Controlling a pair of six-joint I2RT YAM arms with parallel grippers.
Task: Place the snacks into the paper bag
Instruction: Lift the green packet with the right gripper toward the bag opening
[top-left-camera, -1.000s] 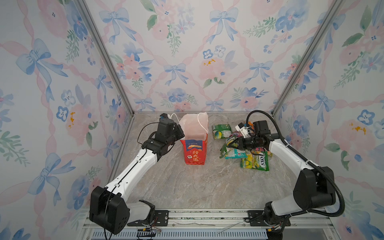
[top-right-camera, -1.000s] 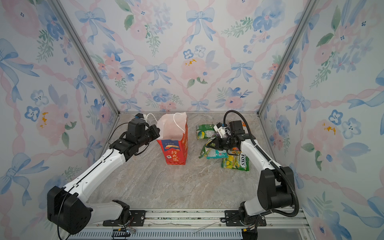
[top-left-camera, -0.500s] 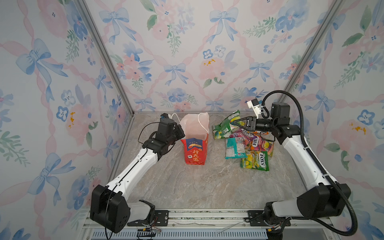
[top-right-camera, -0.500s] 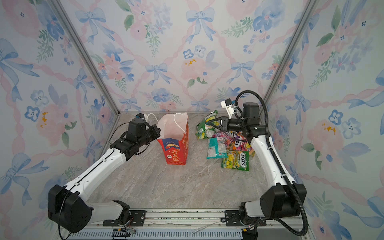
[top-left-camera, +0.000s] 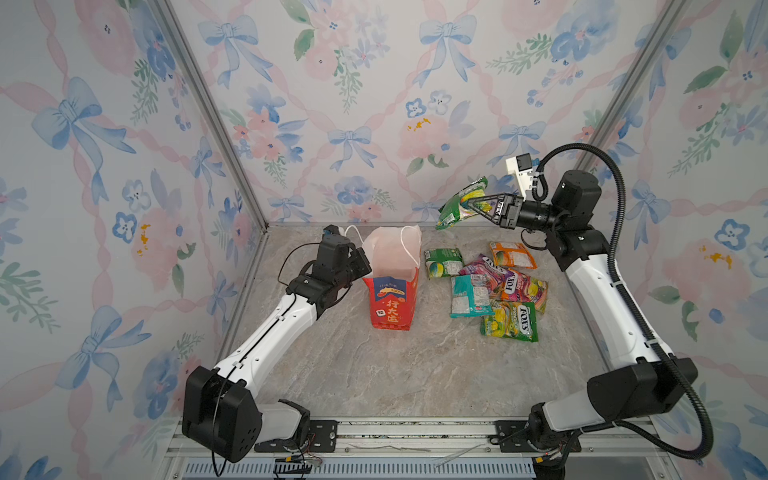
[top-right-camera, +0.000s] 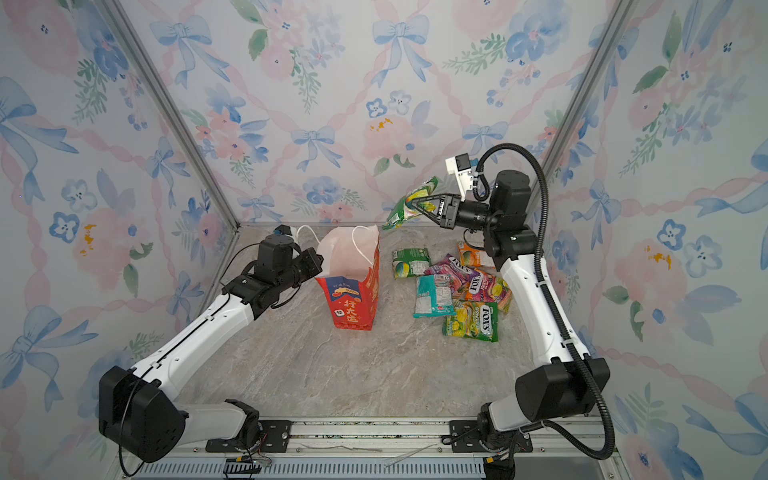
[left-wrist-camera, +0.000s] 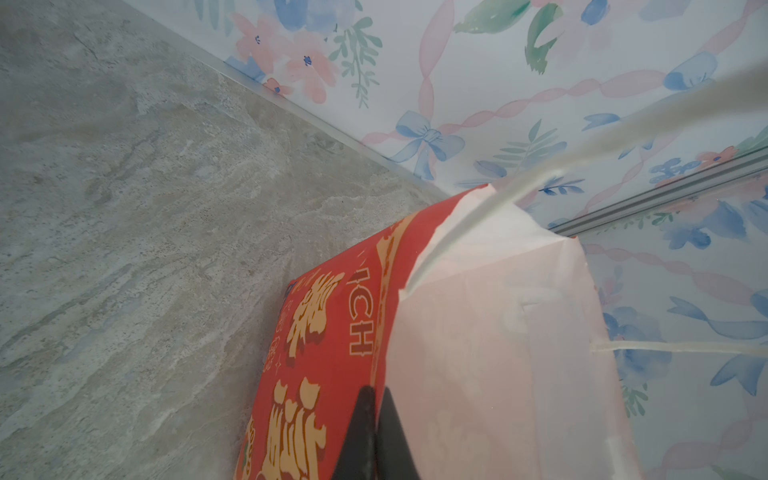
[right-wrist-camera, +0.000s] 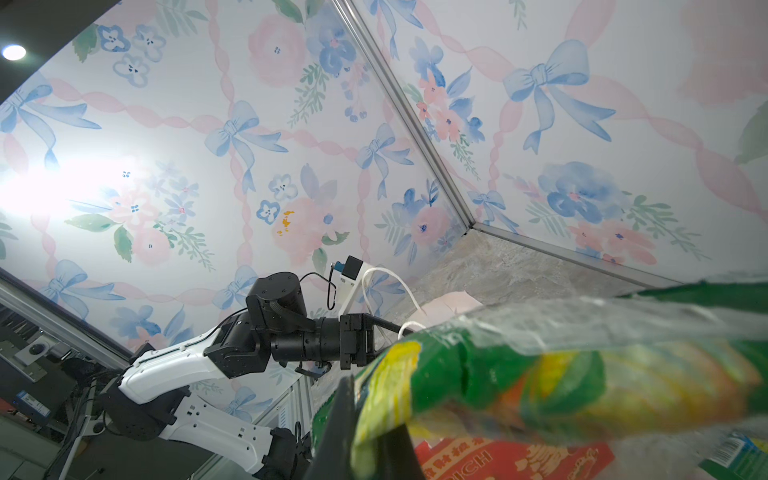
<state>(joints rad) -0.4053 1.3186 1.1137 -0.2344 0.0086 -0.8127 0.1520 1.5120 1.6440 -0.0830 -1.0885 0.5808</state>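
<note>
Marble tabletop (top-left-camera: 374, 365): the right gripper (top-left-camera: 471, 202) holds a green packet (top-left-camera: 455, 208) clamped high beside the paper bag (top-left-camera: 390, 299); the left gripper (left-wrist-camera: 374, 392) seems pinched on its rim. Next: over the mouth, release.

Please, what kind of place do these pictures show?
Probably a robot test booth, not a home: two robot arms mounted on a metal rail, and floral panels in aluminium framing.
</note>
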